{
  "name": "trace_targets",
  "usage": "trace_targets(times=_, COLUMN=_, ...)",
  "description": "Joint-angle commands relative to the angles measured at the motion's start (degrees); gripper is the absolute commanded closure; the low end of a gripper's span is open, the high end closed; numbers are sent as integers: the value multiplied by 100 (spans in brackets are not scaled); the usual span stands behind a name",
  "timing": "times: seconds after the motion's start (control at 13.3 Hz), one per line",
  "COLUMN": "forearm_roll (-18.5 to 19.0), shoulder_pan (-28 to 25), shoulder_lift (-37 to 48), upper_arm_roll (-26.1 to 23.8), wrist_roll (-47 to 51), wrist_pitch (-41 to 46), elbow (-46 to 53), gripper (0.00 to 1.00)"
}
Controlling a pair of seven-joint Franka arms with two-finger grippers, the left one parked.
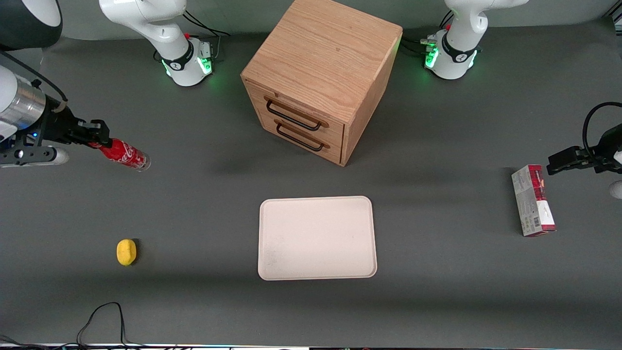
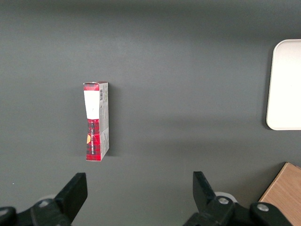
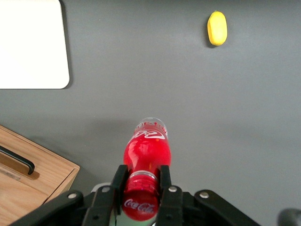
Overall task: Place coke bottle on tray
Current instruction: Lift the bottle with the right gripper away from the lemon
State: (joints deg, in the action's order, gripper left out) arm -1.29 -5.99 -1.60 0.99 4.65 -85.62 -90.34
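Lemon-like object [image 1: 126,252]: yellow, lower left of the front frame, on the dark table [image 1: 437,291].
Tray [image 1: 317,237]: cream-white, bottom centre, bare.
Gripper [image 1: 95,136]: far left edge, fingers [image 3: 164,181] clamped on the neck.
Coke bottle [image 1: 124,154]: held tilted, seemingly off the table, well apart from the tray.
Wooden drawer cabinet [image 1: 320,78]: top centre.

White Coca-Cola script reads on the red label of the coke bottle [image 3: 146,153] and again on its red cap, clamped by the neck in the gripper [image 3: 141,186] above the table; print on the carton [image 1: 533,200] is illegible
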Motion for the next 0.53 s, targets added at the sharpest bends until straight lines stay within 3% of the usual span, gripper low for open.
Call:
trace_targets(times=0.0, forearm_roll=76, shoulder_pan=-60, shoulder_lift=2, upper_arm_roll=-29, wrist_roll=36, wrist_pitch=-156, elbow=-63, gripper=100)
trace_targets(times=0.23, forearm_roll=41, shoulder_pan=-603, shoulder_lift=-970, upper_arm_roll=-47, wrist_roll=1052, wrist_pitch=-148, elbow=917, gripper=100)
trace_targets(times=0.45, forearm_roll=15, shoulder_pan=-1158, shoulder_lift=-2656, upper_arm_roll=-55, wrist_roll=2404, wrist_pitch=-42, elbow=2823, gripper=100)
